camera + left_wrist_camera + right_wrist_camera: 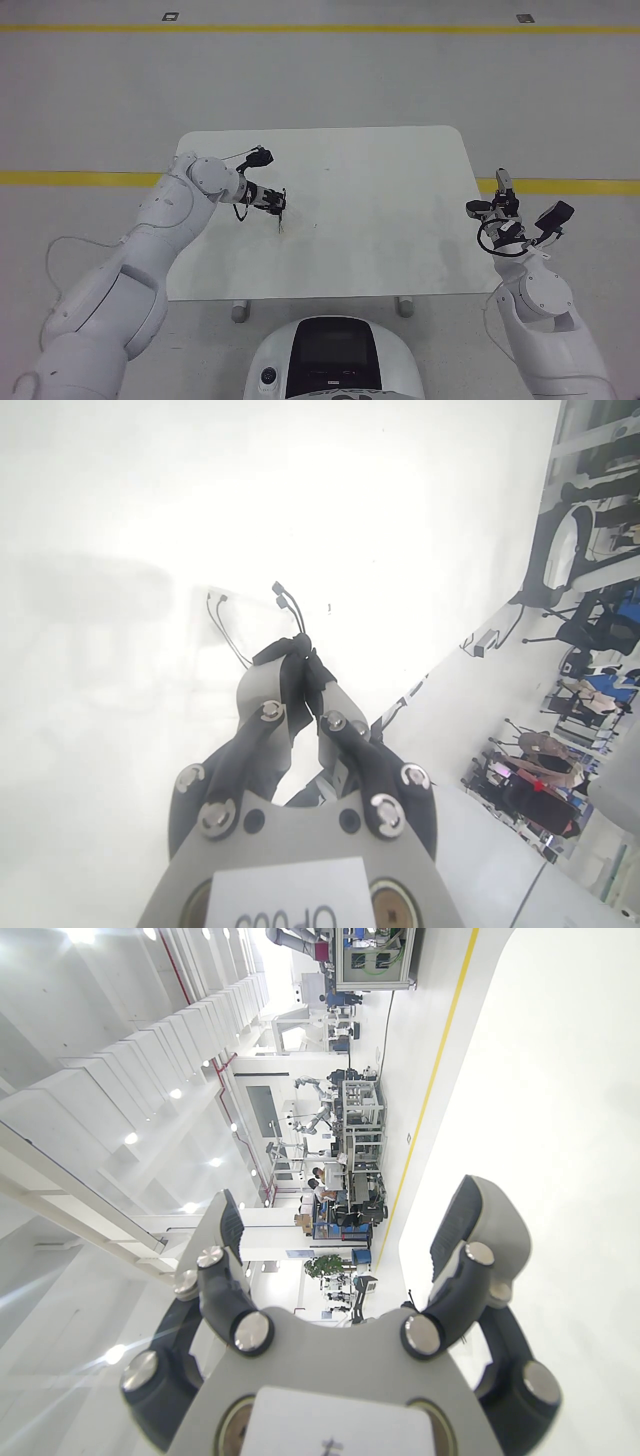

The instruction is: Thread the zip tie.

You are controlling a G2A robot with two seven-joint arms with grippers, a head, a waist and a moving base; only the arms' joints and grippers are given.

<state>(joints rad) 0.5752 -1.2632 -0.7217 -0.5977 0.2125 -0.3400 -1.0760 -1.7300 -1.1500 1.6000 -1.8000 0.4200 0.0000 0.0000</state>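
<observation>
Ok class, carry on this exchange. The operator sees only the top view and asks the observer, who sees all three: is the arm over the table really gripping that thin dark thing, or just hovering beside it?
Observer: Gripping. In the left wrist view the left gripper is shut on the zip tie.
Operator: How much pokes out?
Observer: Two thin black strands stick out, each ending in a small square head.
Operator: And the other arm?
Observer: The right wrist view shows the right gripper open, nothing between its fingers.
</observation>
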